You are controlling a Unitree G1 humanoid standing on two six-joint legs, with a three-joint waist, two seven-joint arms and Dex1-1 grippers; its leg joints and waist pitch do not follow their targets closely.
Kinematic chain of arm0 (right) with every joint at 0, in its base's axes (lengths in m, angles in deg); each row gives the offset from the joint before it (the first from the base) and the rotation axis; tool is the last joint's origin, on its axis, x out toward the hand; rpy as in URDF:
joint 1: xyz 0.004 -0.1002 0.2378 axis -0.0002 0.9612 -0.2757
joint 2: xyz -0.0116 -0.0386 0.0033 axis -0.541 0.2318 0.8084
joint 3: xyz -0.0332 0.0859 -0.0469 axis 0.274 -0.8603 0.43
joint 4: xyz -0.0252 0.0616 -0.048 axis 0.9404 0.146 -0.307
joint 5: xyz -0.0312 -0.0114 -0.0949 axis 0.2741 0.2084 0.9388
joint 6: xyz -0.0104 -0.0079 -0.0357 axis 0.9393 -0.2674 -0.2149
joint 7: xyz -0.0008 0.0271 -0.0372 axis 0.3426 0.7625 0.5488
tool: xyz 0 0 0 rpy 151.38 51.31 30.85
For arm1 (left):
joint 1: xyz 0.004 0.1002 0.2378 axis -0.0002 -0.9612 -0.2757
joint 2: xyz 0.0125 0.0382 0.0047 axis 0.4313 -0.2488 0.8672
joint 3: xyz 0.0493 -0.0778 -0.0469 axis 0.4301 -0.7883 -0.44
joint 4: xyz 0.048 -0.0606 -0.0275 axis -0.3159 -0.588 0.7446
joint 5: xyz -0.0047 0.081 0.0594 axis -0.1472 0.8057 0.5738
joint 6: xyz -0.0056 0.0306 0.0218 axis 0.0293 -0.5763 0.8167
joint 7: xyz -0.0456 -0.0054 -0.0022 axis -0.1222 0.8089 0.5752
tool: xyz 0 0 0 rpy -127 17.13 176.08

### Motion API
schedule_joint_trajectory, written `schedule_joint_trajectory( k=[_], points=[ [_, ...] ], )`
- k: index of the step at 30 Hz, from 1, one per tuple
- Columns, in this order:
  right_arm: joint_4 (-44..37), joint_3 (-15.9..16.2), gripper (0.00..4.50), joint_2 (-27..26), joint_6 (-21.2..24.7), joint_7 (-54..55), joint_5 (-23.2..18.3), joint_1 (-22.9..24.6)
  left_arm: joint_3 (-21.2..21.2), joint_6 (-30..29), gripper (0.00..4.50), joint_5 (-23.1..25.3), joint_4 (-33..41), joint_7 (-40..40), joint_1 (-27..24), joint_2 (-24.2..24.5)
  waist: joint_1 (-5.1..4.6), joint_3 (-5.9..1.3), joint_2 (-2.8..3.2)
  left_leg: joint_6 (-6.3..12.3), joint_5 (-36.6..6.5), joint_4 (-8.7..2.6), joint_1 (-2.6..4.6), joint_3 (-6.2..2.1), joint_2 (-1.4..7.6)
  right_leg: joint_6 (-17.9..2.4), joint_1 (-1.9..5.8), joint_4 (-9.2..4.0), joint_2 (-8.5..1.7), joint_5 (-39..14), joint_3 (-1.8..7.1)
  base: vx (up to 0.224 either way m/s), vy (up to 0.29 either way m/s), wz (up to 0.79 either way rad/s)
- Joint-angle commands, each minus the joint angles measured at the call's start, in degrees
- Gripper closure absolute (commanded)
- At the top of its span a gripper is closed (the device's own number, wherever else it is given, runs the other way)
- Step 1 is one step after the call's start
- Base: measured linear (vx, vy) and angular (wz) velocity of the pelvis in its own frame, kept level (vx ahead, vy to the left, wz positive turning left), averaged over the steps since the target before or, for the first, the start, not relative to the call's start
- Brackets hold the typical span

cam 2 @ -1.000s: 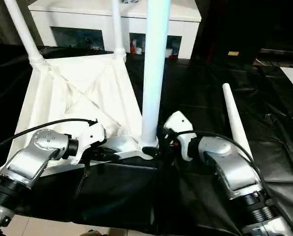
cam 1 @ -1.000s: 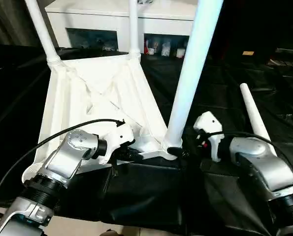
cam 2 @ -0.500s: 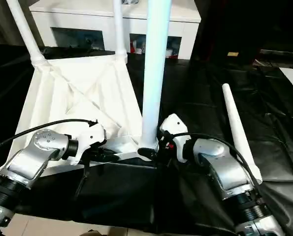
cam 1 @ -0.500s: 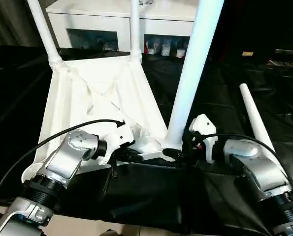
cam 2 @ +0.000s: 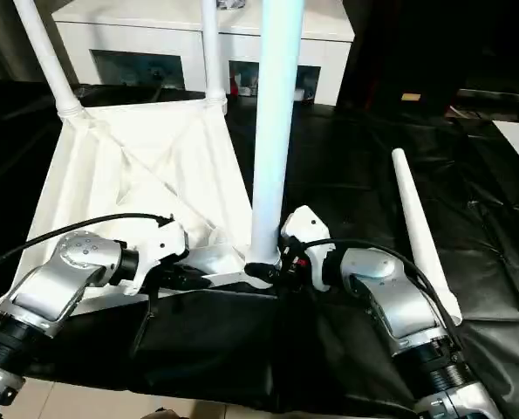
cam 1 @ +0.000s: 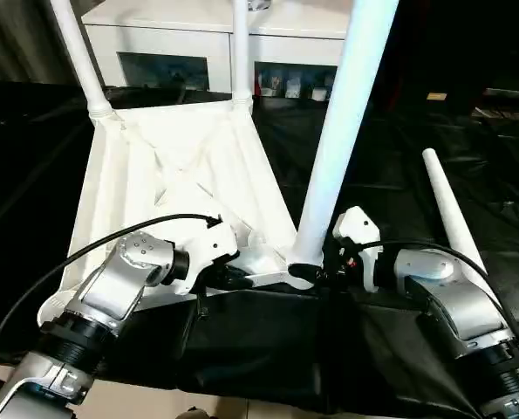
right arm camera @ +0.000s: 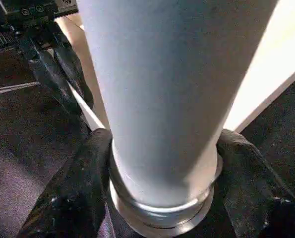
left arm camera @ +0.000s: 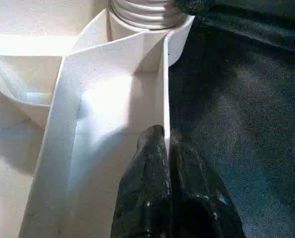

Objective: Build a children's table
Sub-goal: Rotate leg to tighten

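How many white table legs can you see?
4. Two stand in the tabletop's far corner sockets, one in the near right socket, and one lies loose on the black cover.

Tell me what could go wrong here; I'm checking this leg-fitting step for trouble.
The right gripper straddles the near leg low at its base; the tall leg might tip if not seated. The left gripper pinches only the tabletop thin edge rib and could slip. The loose leg lies close to the right forearm.

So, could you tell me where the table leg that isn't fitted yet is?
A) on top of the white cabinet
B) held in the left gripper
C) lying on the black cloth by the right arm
C: the loose leg lies flat on the black cloth, beside the right arm.
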Motion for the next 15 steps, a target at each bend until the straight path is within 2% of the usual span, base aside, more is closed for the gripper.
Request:
schedule_joint_trajectory(
  k=[1, 4, 10, 15],
  points=[
    [0.8, 0.3, 1.78, -0.2, 0.1, -0.6, 0.2, 1.0, 1.4, -0.1, 4.5, -1.5, 2.7, 2.6, -0.3, 0.3, -0.07, -3.78, -0.22, 4.93, -3.0, -3.78, 0.8, -1.38, 3.92, -17.0, 3.19, -3.15, -4.55, 4.1, 2.24, 0.0, 0.0, 0.0],
    [2.6, -0.8, 1.78, -1.2, 1.2, 0.0, -0.8, 1.5, 1.5, -0.5, 4.5, -1.7, 2.9, 2.9, -0.4, 0.4, -0.08, -3.81, -0.23, 4.92, -3.0, -3.74, 0.81, -1.37, 3.9, -17.1, 3.17, -3.15, -4.59, 4.2, 2.26, 0.0, 0.0, 0.0],
    [4.3, -2.1, 1.8, -2.2, 3.6, 0.3, -2.6, 2.3, 1.3, -0.9, 4.5, -2.2, 3.2, 3.1, -0.5, 0.2, -0.27, -3.64, -0.19, 3.63, -5.3, -4.05, 1.0, -1.43, 3.93, -16.9, 3.16, -3.45, -4.51, 1.3, 2.22, 0.0, 0.0, 0.0],
    [5.0, -1.3, 1.8, -2.1, 2.8, -0.1, -1.4, 2.6, 1.4, -0.8, 4.5, -2.1, 3.0, 3.0, -0.4, 0.1, -0.23, -3.63, -0.06, 3.23, -5.6, -4.07, 1.06, -1.42, 3.93, -16.6, 3.1, -3.55, -4.56, 0.8, 2.26, 0.0, 0.0, 0.0]
  ],
)
